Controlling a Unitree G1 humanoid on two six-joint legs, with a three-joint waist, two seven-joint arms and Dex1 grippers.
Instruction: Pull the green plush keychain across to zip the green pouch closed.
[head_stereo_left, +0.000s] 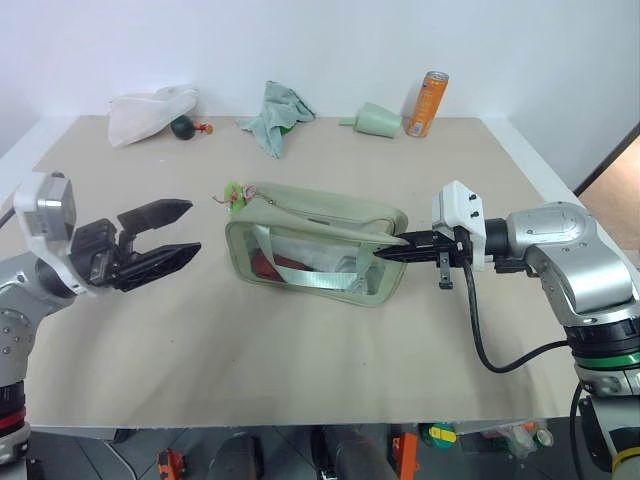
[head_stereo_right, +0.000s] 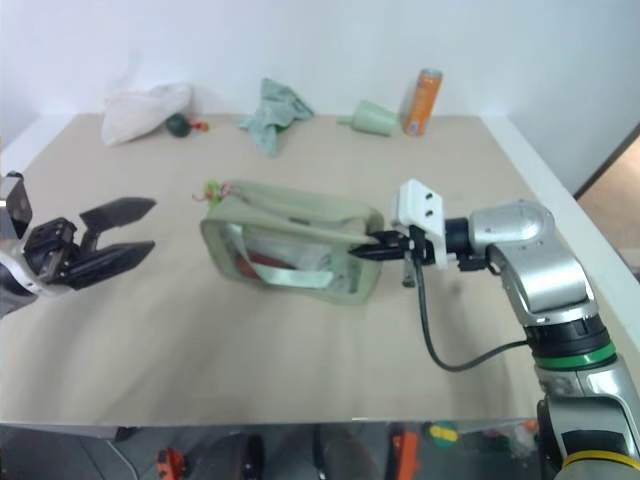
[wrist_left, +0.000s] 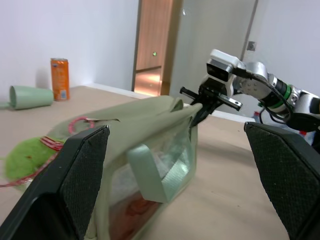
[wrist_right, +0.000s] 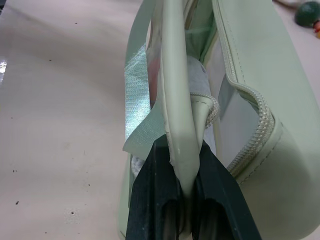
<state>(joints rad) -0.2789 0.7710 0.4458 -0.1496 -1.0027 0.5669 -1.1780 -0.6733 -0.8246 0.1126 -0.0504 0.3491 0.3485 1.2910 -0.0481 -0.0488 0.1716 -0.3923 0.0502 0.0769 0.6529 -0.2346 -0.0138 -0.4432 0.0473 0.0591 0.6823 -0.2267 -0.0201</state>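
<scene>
The green pouch (head_stereo_left: 315, 245) lies in the middle of the table, clear window facing me, its top zipper (wrist_right: 260, 125) gaping. The green plush keychain (head_stereo_left: 234, 192) hangs at the pouch's far-left end, with its red string beside it. My right gripper (head_stereo_left: 385, 251) is shut on the pouch's right-end rim. In the right wrist view both black fingers (wrist_right: 150, 185) pinch that pale fabric edge. My left gripper (head_stereo_left: 188, 230) stands open left of the pouch, pointing at it and apart from it. The left wrist view has the keychain (wrist_left: 27, 155) just outside one of its fingers (wrist_left: 75, 175).
Along the table's back edge lie a white bag (head_stereo_left: 150, 110), a dark green ball with a red tip (head_stereo_left: 182, 126), a teal cloth (head_stereo_left: 275, 112), a tipped pale green cup (head_stereo_left: 378, 120) and an upright orange can (head_stereo_left: 427, 103). Bare tabletop (head_stereo_left: 300, 350) lies in front of the pouch.
</scene>
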